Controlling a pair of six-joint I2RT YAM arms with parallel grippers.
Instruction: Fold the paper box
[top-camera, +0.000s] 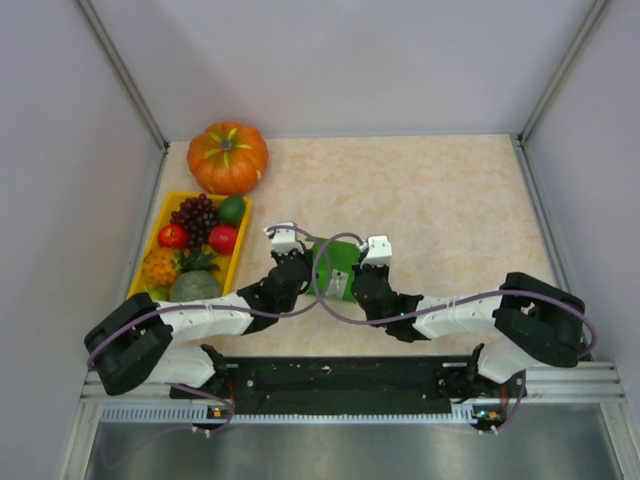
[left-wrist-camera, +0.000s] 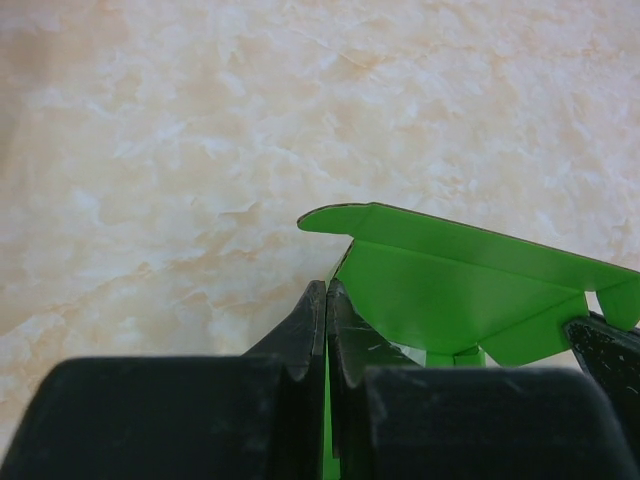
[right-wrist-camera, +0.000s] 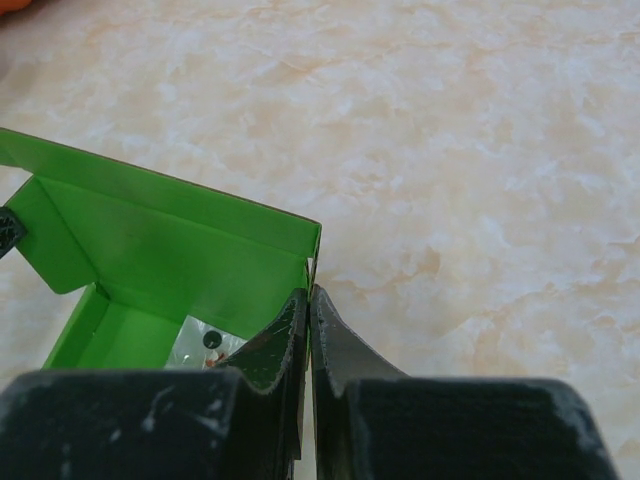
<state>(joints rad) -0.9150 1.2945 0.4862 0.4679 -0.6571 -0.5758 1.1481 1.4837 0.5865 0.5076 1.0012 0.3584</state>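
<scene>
The paper box (top-camera: 335, 270) is a bright green card sheet, partly folded up, lying near the table's front middle between my two grippers. My left gripper (top-camera: 300, 268) is shut on its left wall; in the left wrist view (left-wrist-camera: 327, 292) the green card (left-wrist-camera: 450, 290) runs between the closed fingers. My right gripper (top-camera: 362, 275) is shut on its right wall; in the right wrist view (right-wrist-camera: 308, 300) the green walls (right-wrist-camera: 170, 240) stand up to the left, with a clear window panel (right-wrist-camera: 205, 345) in the floor.
An orange pumpkin (top-camera: 228, 157) stands at the back left. A yellow tray (top-camera: 160, 222) at the left holds grapes, red fruit, a small green fruit (top-camera: 232, 209) and a pineapple. Grey walls enclose the marbled table (top-camera: 450, 210).
</scene>
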